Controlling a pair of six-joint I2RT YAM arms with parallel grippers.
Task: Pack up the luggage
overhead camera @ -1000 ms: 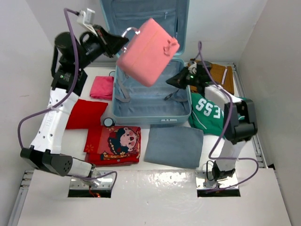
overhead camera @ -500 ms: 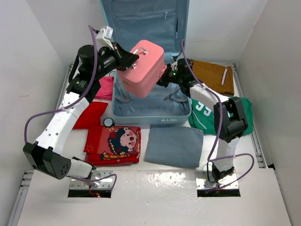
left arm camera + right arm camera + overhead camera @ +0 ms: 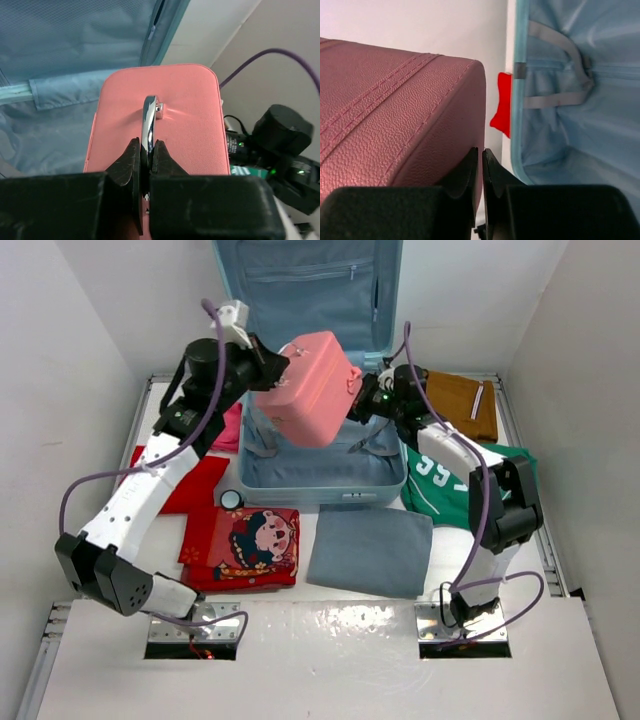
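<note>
The pale blue luggage lies open at the back middle, its lid upright against the wall. A small pink boxy case hangs tilted above the open shell. My left gripper is shut on the case's chrome handle, seen in the left wrist view over the pink top. My right gripper is shut and empty, its fingertips against the case's side, with the luggage lining to the right.
A pink cloth and red cloths lie left of the luggage. A red printed cloth and grey folded cloth lie in front. A green jersey and brown garment lie on the right.
The left gripper has carried the pink case down and toward the middle, over the luggage shell. The right gripper has moved left and up against the case's side.
</note>
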